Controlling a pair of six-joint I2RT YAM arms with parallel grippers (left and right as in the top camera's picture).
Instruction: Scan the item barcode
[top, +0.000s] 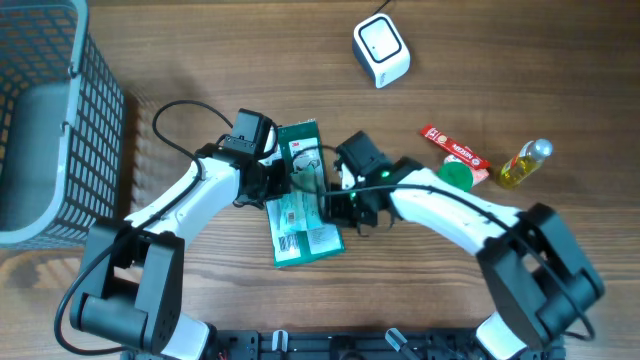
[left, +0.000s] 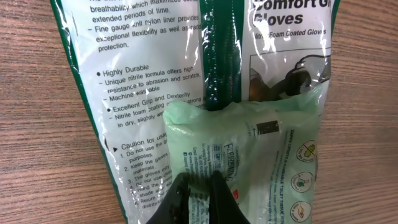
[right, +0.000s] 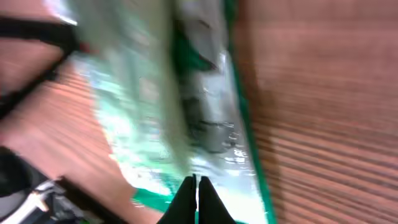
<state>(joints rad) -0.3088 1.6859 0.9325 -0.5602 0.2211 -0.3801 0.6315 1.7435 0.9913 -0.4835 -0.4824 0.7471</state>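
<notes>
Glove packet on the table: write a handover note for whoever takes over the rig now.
Left gripper: shut, tips over the pale green pack; grip unclear.
Right gripper: shut at the edge of the glove packet, view blurred.
The glove packet lies mid-table, that pack on it; the scanner stands apart, far side.
Done: both arms at the packet. Left: lift an item, show its barcode to the scanner.

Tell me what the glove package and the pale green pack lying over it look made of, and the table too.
Glove package: thin glossy plastic film, judging by the white glare and creases.
Pale green pack: softer, duller plastic wrap, wrinkled and puffy, likely film.
Table: wood or wood-look laminate; grain lines show.
</notes>
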